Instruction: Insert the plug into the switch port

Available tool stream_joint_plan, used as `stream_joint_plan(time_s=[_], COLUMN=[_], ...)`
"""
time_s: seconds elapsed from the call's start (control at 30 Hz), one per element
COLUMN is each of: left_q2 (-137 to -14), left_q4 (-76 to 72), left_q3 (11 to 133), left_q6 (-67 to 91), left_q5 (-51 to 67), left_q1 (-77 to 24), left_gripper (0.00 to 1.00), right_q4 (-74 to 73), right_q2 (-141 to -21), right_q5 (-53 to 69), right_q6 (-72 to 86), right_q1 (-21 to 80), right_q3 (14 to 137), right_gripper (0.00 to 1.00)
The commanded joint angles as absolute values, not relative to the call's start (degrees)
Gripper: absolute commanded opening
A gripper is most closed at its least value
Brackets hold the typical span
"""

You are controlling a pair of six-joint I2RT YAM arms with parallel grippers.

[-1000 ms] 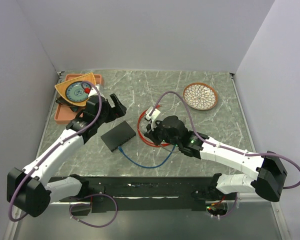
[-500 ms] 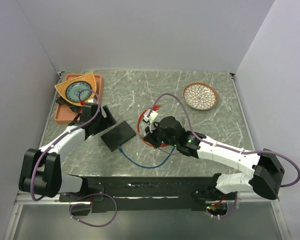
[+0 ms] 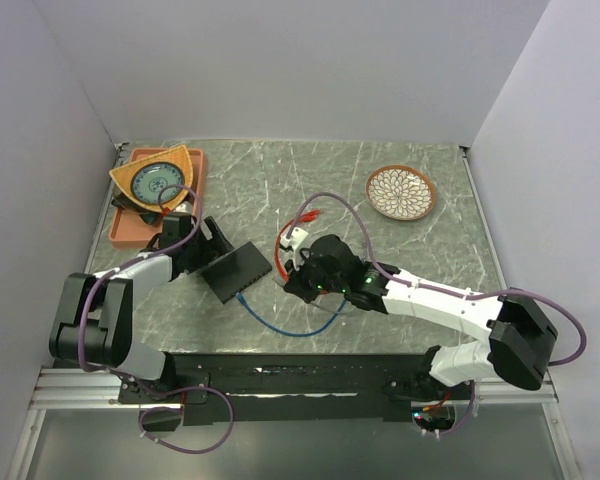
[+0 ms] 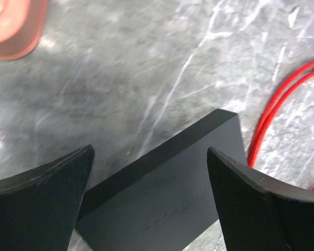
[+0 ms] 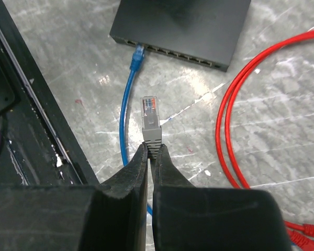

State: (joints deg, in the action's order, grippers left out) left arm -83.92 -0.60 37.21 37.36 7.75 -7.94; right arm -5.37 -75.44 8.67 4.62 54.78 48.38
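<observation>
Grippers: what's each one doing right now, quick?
Left gripper: open, over one end of the black switch box.
Right gripper: shut on the grey plug.

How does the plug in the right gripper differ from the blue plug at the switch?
The blue plug is seated in a port near one end of the switch; the gray plug is short of the ports, clamped in the right gripper. The blue plug's cable trails across the table; the gray plug's trails out behind the fingers. Both point at the same port row.
</observation>
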Motion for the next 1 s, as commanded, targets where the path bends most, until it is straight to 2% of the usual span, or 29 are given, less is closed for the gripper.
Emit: stream_joint_plan(time_s=[0.0, 0.1, 0.37, 0.97], left_q2=[-86.6, -84.4, -81.6, -73.5], left_q4=[0.4, 0.4, -3.2, -1.3], left_q3=[35.7, 34.0, 29.5, 25.0], left_q6=[37.1, 38.4, 42.2, 43.6], left_q5=[11.1, 13.3, 20.5, 22.7], left_q1=[-7.8, -7.9, -7.8, -7.9], left_gripper=[0.99, 0.94, 0.88, 0.69], right_q4=[-4.6, -4.7, -5.5, -6.4], right_q2=[-76.3, -77.5, -82.2, -93.2], right_q5=[9.7, 9.7, 7.3, 0.2], right_q6=[5.8, 6.2, 7.0, 8.0], right_q1=[55.3, 55.5, 57.3, 59.6], right_q3=[48.2, 48.3, 49.7, 55.0], right_gripper=[0.00, 0.00, 0.00, 0.00])
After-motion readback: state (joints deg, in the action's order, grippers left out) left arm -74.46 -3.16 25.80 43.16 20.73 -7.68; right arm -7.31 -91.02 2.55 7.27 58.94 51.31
